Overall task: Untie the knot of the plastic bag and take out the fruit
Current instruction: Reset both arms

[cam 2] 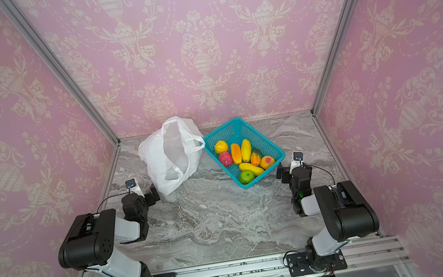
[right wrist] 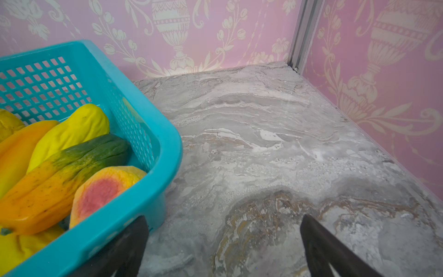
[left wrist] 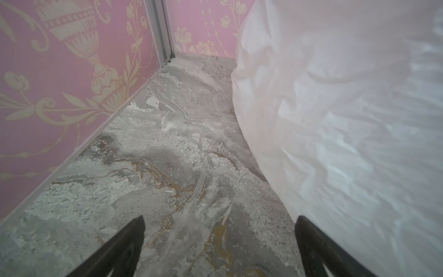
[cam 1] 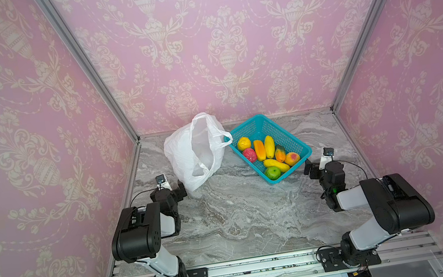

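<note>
The plastic bag (cam 1: 187,156) stands open, seemingly empty, no knot visible. The fruit (cam 1: 269,147) lies in the teal basket (cam 1: 249,130) just beside it. The left gripper (left wrist: 220,219) and the right gripper (right wrist: 224,217) gape empty nearby. The task looks done, so next comes pulling clear.

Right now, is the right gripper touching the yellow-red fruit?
Apart. The right wrist view shows the yellow-red fruit inside the teal basket, whose rim lies between it and the open right gripper.

We are looking into a robot test booth dressed as a home: pink damask wallpaper (cam 1: 214,42) is covering panels between aluminium posts (cam 1: 85,61), and two arms (cam 1: 139,235) are sitting bolted to a rail (cam 1: 263,267) along the bottom edge.
</note>
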Controlling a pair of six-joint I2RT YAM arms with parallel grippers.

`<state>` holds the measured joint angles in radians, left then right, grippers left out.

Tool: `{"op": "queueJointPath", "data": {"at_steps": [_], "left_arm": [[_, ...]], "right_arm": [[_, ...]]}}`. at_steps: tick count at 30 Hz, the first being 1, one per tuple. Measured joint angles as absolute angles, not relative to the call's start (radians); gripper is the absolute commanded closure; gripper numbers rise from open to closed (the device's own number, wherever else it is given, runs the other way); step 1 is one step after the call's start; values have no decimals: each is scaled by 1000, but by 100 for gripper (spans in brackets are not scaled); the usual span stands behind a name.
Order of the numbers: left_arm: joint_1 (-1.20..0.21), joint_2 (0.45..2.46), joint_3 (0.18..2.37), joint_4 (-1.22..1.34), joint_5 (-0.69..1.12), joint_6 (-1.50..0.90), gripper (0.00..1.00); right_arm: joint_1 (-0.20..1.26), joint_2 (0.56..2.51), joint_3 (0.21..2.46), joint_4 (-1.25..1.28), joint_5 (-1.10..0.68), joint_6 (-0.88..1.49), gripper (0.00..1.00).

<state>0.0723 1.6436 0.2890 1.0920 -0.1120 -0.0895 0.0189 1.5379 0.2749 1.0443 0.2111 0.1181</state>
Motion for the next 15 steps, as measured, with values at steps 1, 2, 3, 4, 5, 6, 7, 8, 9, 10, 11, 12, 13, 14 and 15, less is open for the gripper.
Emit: {"op": "queueJointPath", "data": {"at_steps": [1,2,3,4,5,6,7,8,9,10,11,12,13,14,15], "left_arm": [[72,1644,301,1087,-99,-87,1],[72,1644,312,1082,-88,-86,1],[70,1644,321,1079,-82,-84,1],[68,1644,327,1076,-82,-82,1],[64,1644,332,1071,-84,-78,1],[58,1644,336,1066,-88,-72,1],[48,1644,336,1063,-93,-67,1],[41,1644,336,1060,-93,-64,1],[36,1644,336,1054,-94,-60,1],[32,1644,336,1050,-94,-57,1],[30,1644,336,1048,-94,-56,1],[30,1644,336,1046,-94,-52,1],[30,1644,336,1045,-94,-49,1],[30,1644,336,1045,-94,-48,1],[30,1644,336,1045,-94,-45,1]], "right_arm": [[19,1539,276,1045,211,114,0],[19,1539,276,1045,210,110,0],[19,1539,276,1046,208,106,0],[19,1539,276,1046,205,104,0],[19,1539,278,1042,204,103,0],[19,1539,285,1033,199,100,0],[19,1539,295,1021,194,97,0],[20,1539,305,1012,186,93,0],[21,1539,314,1005,176,89,0],[22,1539,319,1004,168,84,0],[22,1539,322,1004,162,80,0],[23,1539,324,1004,156,78,0],[24,1539,325,1004,151,78,0],[24,1539,325,1003,150,77,0],[24,1539,325,1001,148,77,0]]}}
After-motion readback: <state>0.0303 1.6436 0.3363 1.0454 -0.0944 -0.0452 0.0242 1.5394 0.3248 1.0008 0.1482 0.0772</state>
